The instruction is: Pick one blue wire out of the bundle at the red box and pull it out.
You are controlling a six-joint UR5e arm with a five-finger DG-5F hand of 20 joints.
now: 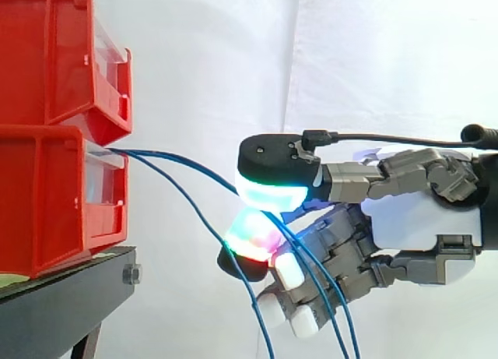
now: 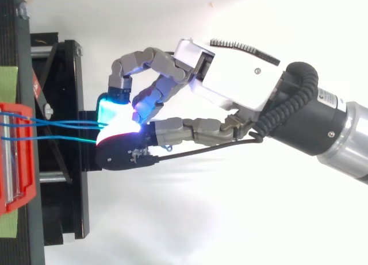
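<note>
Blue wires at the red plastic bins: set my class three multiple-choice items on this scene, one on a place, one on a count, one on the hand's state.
1. Where do the thin blue wires come from?
A the lower red plastic bin
B the upper red plastic bin
C the white curtain

2. How many red bins are stacked in the side view?
A one
B two
C four

3. What is the robot hand doing?
A lying flat and open
B making an empty fist
C pinching a blue wire between glowing pads

Answers:
1 A, the wires run out of the lower bin's front.
2 B, the upper bin sits on the lower one.
3 C, the pads close on a wire in the side view.
</note>
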